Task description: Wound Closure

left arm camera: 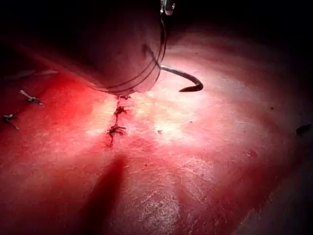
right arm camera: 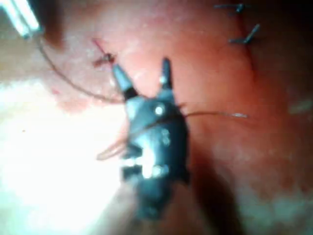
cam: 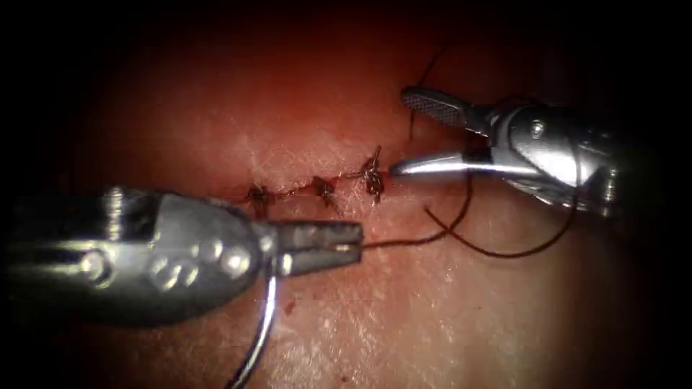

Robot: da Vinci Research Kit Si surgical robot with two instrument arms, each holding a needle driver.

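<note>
Endoscope view: your left end effector (cam: 339, 245) comes in from the left, just below the cut (cam: 317, 186), with its jaws closed on the thread (cam: 404, 243) at their tip. The curved needle (cam: 261, 338) hangs down from beside the base of those jaws, clear of the tissue (cam: 447, 317), and its curve runs off toward the bottom edge of the tissue; you cannot tell from this view how it is held there. Your right end effector (cam: 411, 133) sits at the right end of the cut with its jaws spread wide and nothing between them; the lower jaw lies just beside the rightmost knot (cam: 373, 175), and the upper one stands well above it. From the left jaws the thread runs right, loops below the right tool and passes around its body. Three dark knots sit along the closed cut, with red fluid (cam: 292, 306) spotted on the tissue below. In the left wrist view, the needle (left arm camera: 186, 81) curves free above the tissue near the stitched line (left arm camera: 116, 122). In the right wrist view, the right end effector (right arm camera: 143, 78) shows both jaws parted, with thread (right arm camera: 215, 114) draped across its body.
</note>
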